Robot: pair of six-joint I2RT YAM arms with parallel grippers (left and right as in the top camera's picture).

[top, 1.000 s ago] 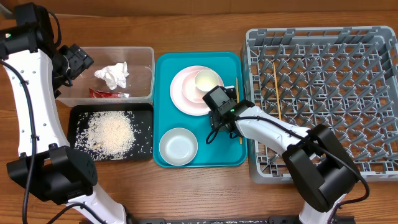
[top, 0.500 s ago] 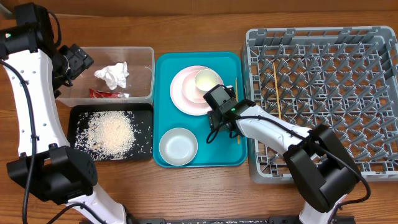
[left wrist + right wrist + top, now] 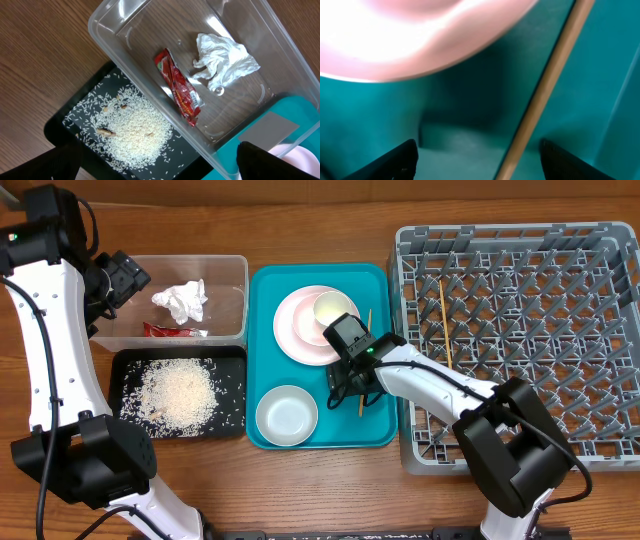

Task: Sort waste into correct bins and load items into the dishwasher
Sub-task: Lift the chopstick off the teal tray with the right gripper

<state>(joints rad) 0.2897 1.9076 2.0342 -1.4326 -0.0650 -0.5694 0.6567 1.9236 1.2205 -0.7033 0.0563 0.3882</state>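
My right gripper is open, low over the teal tray, with a wooden chopstick lying on the tray between its fingers, closer to the right finger. A second chopstick lies in the grey dish rack. Stacked pink and white plates with a small cup and a white bowl sit on the tray. My left gripper is open and empty above the clear tub, which holds the tissue and red wrapper. Rice lies in the black tray.
The dish rack's latticed wall stands just right of the teal tray's right edge, close to my right arm. Bare wooden table lies in front of the trays. The pink plate's rim is just beyond my right fingers.
The chopstick on the teal tray has shifted left, away from the tray's right wall, and tilted. My right gripper moved slightly left with it. The left arm has not moved.
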